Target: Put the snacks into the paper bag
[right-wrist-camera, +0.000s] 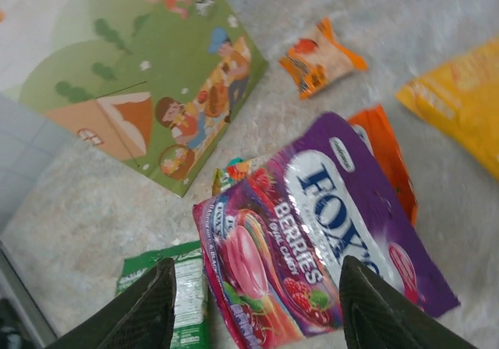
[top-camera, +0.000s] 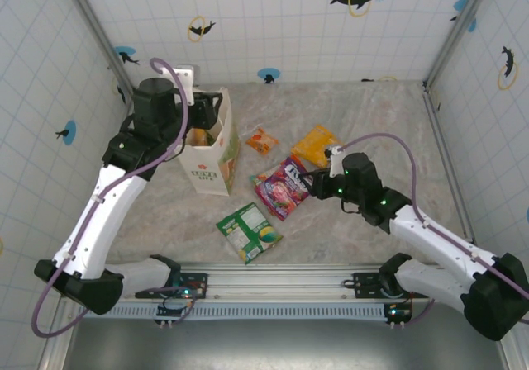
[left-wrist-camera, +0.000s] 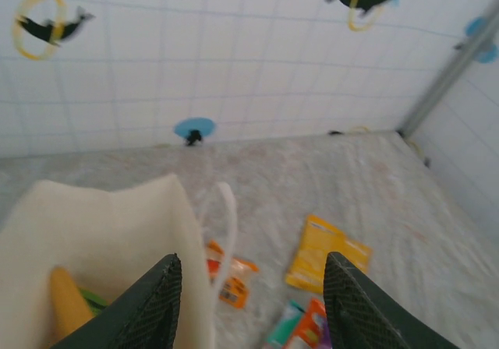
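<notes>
Over the purple packet [right-wrist-camera: 327, 232] your right gripper [right-wrist-camera: 257, 294] hangs part open, holding nothing; come straight down and pinch one edge only, since the orange-red packet [right-wrist-camera: 383, 153] lies tucked under it; left gripper [left-wrist-camera: 249, 294] is open and empty above the mouth of the paper bag [top-camera: 207, 172], which stands upright left of the packets; clear the rim before releasing.

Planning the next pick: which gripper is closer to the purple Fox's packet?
Right. The right gripper hovers just beside the purple packet; the left gripper is farther off, over the paper bag.
</notes>
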Available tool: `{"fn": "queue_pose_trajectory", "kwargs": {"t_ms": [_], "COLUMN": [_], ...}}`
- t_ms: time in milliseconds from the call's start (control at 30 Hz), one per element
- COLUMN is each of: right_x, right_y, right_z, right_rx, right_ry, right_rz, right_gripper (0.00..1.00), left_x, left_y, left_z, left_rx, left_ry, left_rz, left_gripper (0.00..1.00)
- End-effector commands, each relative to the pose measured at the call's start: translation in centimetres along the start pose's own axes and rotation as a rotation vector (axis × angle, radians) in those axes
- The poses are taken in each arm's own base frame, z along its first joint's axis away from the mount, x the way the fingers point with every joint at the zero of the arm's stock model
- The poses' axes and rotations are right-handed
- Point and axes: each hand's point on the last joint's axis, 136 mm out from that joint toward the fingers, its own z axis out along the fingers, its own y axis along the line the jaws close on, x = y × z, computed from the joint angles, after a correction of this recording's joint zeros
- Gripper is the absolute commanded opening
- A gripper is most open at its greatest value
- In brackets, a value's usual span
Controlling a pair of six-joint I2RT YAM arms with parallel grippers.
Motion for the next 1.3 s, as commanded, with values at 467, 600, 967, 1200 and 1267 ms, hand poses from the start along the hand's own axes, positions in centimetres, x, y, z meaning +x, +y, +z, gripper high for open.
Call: {"fn": "queue_pose_trajectory", "kwargs": {"t_ms": [467,600,967,1200,1267], "right_x": [5.9,5.1,4.8,4.7,4.8], "right_y": [-4.8,-4.9,-6.5,-6.7,-6.8], "right_z": [2.9,3.7,5.5,6.4,6.7], "right_rx": [-0.034,-0.082,-0.055,-0.087,-0.078], "right_ry": [0.045,0.017,-0.011,-0.009,0.000], "right_rz": [0.623,0.643,0.719,0.749,0.745], "right_gripper": [0.69,0.66,0.63,0.61,0.61], "left_x": [4.9,5.5,6.6,6.7,6.7], "left_y": [-5.1,-4.9,-5.2,-5.1,-5.1], "left_z": [0.7,1.1,2.1,2.4,2.4], "left_rx": [0.339,0.340,0.377,0.372,0.374], "left_ry": [0.181,0.189,0.208,0.206,0.205], "left_rz": [-0.120,-0.130,-0.173,-0.169,-0.170], "left_gripper": [0.52,0.52,0.52,0.52,0.52]}}
